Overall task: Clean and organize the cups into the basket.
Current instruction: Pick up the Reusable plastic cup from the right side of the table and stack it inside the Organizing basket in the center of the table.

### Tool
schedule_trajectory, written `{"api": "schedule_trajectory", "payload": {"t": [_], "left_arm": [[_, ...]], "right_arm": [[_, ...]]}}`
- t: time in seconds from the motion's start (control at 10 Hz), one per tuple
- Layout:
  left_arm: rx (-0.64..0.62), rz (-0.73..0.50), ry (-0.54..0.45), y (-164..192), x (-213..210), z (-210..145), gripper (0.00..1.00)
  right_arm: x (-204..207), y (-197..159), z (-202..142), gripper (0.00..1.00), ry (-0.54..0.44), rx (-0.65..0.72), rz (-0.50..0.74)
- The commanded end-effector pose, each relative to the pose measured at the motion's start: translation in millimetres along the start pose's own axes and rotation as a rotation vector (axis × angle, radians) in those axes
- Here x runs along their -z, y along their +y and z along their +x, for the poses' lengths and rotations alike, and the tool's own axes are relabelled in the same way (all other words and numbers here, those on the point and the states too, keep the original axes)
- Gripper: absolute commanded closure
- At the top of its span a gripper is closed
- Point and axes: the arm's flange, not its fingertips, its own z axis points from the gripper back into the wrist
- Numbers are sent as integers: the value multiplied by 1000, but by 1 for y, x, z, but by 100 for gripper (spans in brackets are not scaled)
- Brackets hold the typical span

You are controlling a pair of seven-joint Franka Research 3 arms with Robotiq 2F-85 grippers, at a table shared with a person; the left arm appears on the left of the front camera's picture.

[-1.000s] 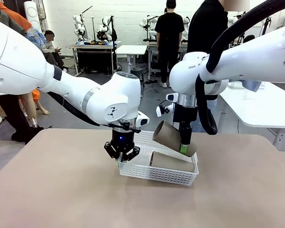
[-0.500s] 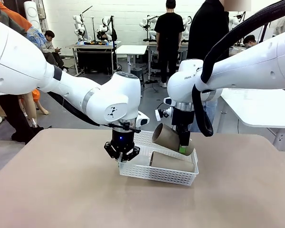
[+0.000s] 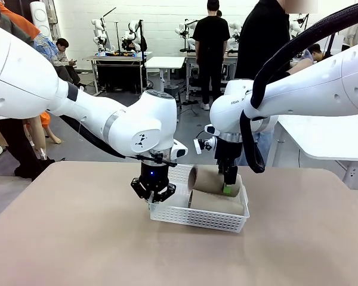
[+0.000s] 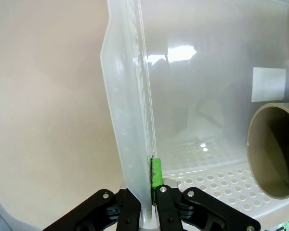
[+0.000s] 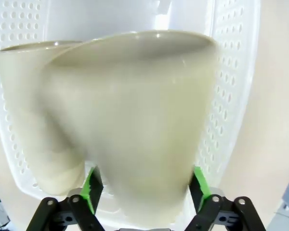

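Now lower: cup (image 3: 206, 179) (taupe) in right pincer (image 3: 227, 186), inside basket (image 3: 198, 221).

The shallow white plastic basket (image 3: 198, 220) is seen as smooth and slightly glossy, its walls punched with small round holes. Close up, its wall looks milky and translucent, and light is reflected off its floor. The lying taupe-brown tumbler (image 3: 218, 204) and the held taupe-brown tumbler (image 3: 209, 177) are finished matt and smooth. The beige bench (image 3: 77, 238) is surfaced matt and even. The white arm shells (image 3: 137, 128) are glossy; bright green pads (image 5: 200, 190) are set on the matt black right hand (image 5: 144, 192).
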Motion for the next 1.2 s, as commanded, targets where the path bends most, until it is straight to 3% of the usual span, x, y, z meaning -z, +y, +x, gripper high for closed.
{"api": "schedule_trajectory", "payload": {"t": [0.0, 0.3, 0.4, 0.5, 0.6, 0.8, 1.1], "left_arm": [[14, 14, 3, -2, 4, -3, 100], [14, 14, 3, -2, 4, -3, 100], [14, 14, 3, -2, 4, -3, 100], [14, 14, 3, -2, 4, -3, 100], [14, 14, 3, -2, 4, -3, 100], [14, 14, 3, -2, 4, -3, 100], [14, 14, 3, -2, 4, -3, 100]], "right_arm": [[0, -7, -3, 0, -40, -17, 14], [-10, 3, -3, 0, -74, -36, -9], [-26, 15, -9, 0, -120, -54, -49], [-55, 40, -25, 0, -227, -97, -100], [-96, 84, -67, 0, -403, -130, -196], [-126, 146, -149, 0, -579, -69, -335], [-94, 206, -276, 0, -986, -108, -417]]}}
